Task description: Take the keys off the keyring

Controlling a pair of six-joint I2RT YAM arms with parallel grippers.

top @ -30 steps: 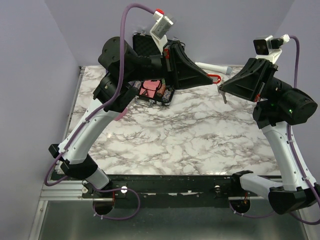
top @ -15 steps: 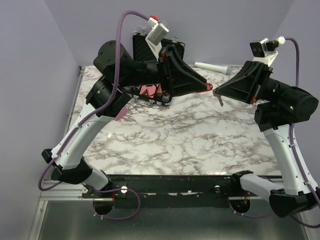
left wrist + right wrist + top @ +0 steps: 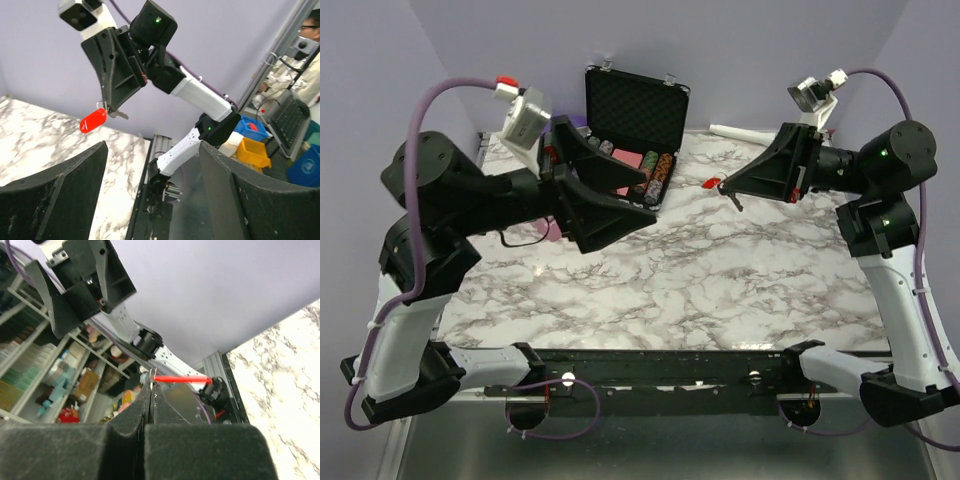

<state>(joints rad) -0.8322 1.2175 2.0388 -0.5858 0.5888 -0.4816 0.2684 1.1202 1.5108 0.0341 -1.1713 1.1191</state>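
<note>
Right gripper [image 3: 724, 184]: upper right of centre, over the marble table [image 3: 720, 290] — red keyring [image 3: 712, 184] at its tip, a grey key [image 3: 736, 201] dangling just below.
Left gripper [image 3: 638, 212]: centre-left, well apart from the keyring.
Case [image 3: 636, 105]: black, open at top centre — poker chips [image 3: 656, 172] inside.

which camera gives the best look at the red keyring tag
The left wrist view: the keyring hangs face-on from the right gripper, a key beside it. Top external shows only a small red speck at that gripper's tip; the right wrist sees it edge-on, a thin red line.
</note>
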